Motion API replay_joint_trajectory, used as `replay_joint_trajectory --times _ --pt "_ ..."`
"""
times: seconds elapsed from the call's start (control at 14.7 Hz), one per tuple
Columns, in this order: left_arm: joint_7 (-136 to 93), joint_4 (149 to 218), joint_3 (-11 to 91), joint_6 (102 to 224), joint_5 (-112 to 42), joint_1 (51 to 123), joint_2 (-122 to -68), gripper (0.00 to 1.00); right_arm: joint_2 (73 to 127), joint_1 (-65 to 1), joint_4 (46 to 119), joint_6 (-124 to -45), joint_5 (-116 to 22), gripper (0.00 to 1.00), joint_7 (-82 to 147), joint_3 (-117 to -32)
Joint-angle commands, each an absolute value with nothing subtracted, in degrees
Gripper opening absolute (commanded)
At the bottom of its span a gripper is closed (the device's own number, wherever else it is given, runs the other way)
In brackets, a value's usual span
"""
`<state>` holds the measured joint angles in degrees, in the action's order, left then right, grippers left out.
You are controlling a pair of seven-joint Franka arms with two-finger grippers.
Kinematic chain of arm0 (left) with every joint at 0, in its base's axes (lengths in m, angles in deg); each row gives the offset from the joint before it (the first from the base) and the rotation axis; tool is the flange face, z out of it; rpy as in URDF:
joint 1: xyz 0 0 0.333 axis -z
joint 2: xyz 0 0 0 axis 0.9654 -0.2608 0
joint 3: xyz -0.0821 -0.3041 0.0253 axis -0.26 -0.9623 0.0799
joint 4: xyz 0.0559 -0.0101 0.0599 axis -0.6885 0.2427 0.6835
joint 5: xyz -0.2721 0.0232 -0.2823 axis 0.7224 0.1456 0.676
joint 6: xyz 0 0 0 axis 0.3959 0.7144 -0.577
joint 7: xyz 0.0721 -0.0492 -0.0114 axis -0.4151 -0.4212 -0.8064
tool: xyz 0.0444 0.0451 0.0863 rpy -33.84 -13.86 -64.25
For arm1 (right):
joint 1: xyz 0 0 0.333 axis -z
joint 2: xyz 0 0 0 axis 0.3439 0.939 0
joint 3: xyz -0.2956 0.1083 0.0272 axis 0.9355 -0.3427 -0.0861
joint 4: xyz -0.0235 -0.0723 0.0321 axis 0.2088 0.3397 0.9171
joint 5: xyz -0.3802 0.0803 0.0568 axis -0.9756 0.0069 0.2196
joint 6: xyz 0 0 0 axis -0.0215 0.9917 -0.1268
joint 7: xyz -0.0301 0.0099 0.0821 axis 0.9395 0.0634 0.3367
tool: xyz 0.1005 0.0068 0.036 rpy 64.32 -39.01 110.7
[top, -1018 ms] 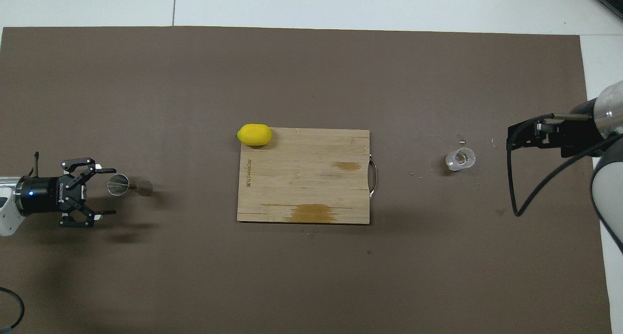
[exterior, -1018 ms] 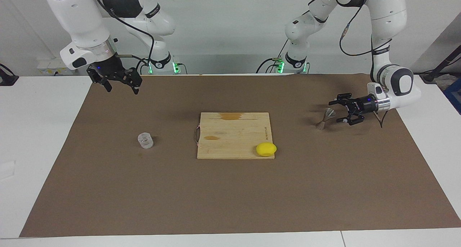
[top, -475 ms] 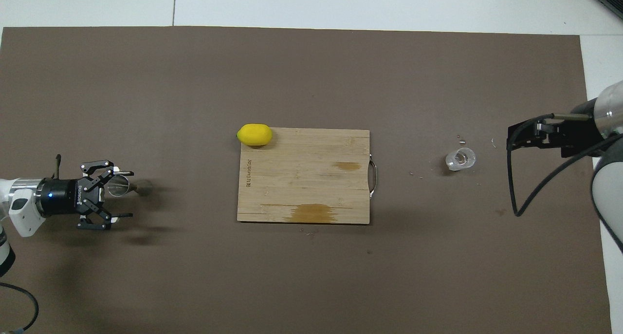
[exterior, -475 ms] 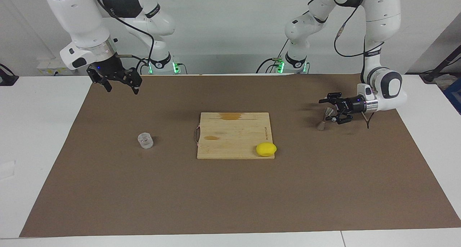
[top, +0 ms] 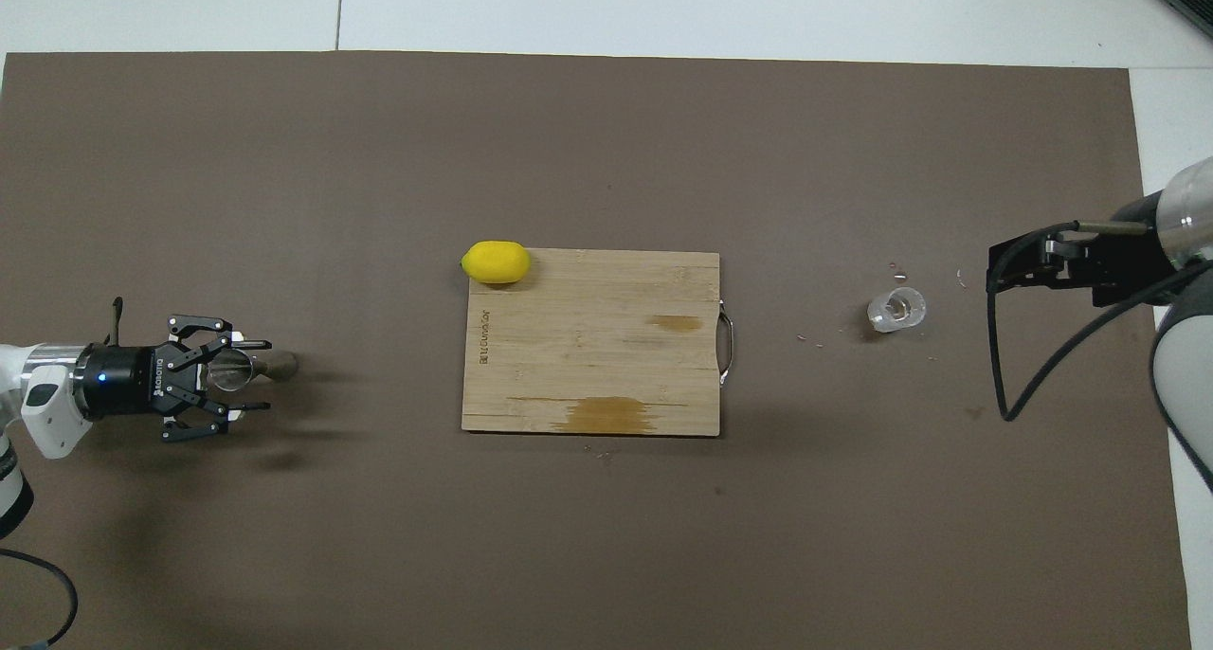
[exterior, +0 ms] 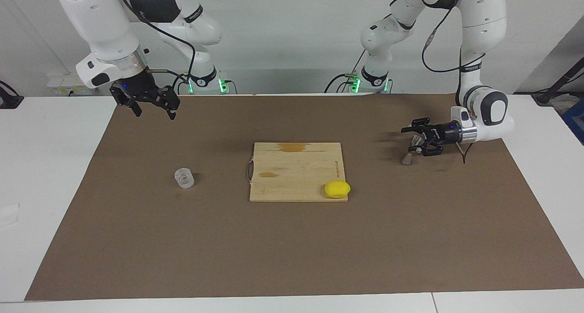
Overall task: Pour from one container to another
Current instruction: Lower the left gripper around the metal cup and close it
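Right gripper (exterior: pixel 154 113) hangs spread over the brown mat's end on the right arm's side. A short clear glass cup (exterior: pixel 184 178) stands toward the right arm's end. The silvery hourglass metal jigger (exterior: pixel 406 158) stands toward the left arm's end, left gripper (exterior: pixel 413 142) around its upper cone; I cannot tell whether it is gripping.

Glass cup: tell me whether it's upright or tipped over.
Upright: the glass cup stands on its base on the brown mat, its round open mouth facing up.

the jigger (exterior: pixel 409 149) looked like dull grey metal, the cup (exterior: pixel 184 178) clear thick glass, the board (exterior: pixel 296 171) stained pale wood, the table cover (exterior: pixel 292 244) matt brown paper
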<state>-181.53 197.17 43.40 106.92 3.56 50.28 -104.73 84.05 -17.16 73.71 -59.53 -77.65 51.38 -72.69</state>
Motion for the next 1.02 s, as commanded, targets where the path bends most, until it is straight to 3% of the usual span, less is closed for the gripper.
replay_joint_trajectory --times 0.0,0.2,0.61,0.95 --pt "-183.36 197.16 44.17 106.82 4.43 50.98 -103.61 0.41 82.87 -16.34 74.77 -59.48 -76.29 1.00 50.67 -72.88" --pt "-183.45 196.19 44.08 106.83 5.04 52.20 -103.87 0.16 82.87 -16.34 74.77 -59.48 -76.29 1.00 50.67 -72.88" --pt "-177.49 196.01 44.08 107.26 6.10 55.10 -103.17 0.07 82.87 -16.34 74.77 -59.48 -76.29 1.00 50.76 -72.80" --pt "-169.22 196.19 43.90 108.05 8.55 61.15 -98.43 0.06 82.87 -16.34 74.77 -59.48 -76.29 1.00 50.67 -72.80"
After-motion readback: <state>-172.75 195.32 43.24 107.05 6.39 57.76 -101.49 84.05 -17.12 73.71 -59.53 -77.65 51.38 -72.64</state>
